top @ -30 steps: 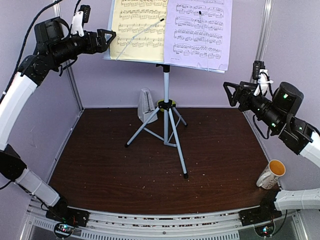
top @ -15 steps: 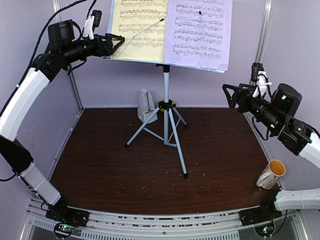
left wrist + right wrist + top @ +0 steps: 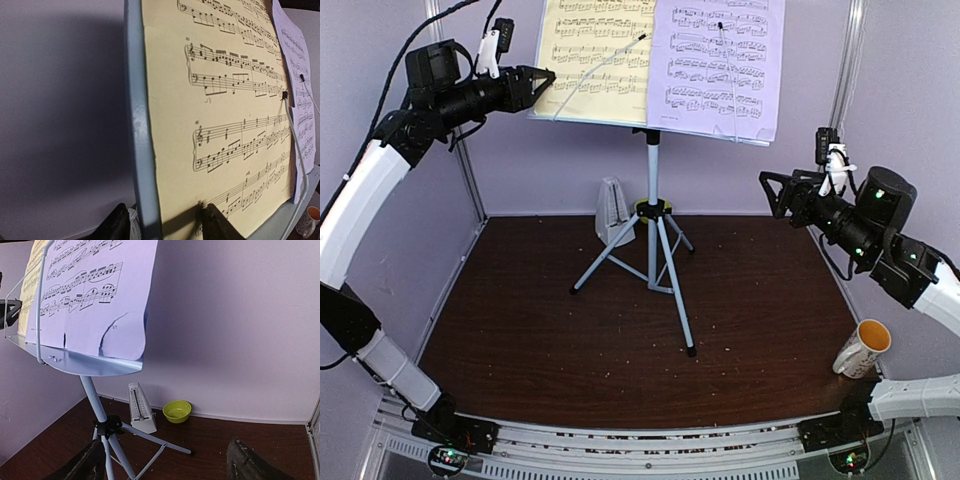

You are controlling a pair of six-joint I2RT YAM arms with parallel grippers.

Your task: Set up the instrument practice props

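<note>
Lilac-walled booth (image 3: 740, 180) over dark brown tabletop (image 3: 540, 340), speckled with pale crumbs.

1. Pale blue music stand on grey tripod (image 3: 652, 190). Stands upright toward the back of the tabletop, shelf raised high.
2. Yellow sheet of printed music (image 3: 595, 50). Rests on the left half of the stand.
3. Lilac sheet of printed music (image 3: 720, 60). Rests beside it on the right half (thin wire retainers lie across both).
4. Small white pyramid metronome (image 3: 613, 212). Stands on the tabletop behind the tripod's left leg, near the back wall.
5. Small green bowl (image 3: 177, 411). Sits just beside the metronome.
6. White mug with orange inside (image 3: 862, 348). Stands upright at the tabletop's right edge.
7. Left gripper (image 3: 542, 82). Hangs at the stand's left edge, jaws partway apart, one finger behind the stand and one in front of the yellow sheet's lower corner (contact with either not discernible).
8. Right gripper (image 3: 767, 194). Hovers right of the stand, apart from it, jaws spread wide. Holds nothing.
</note>
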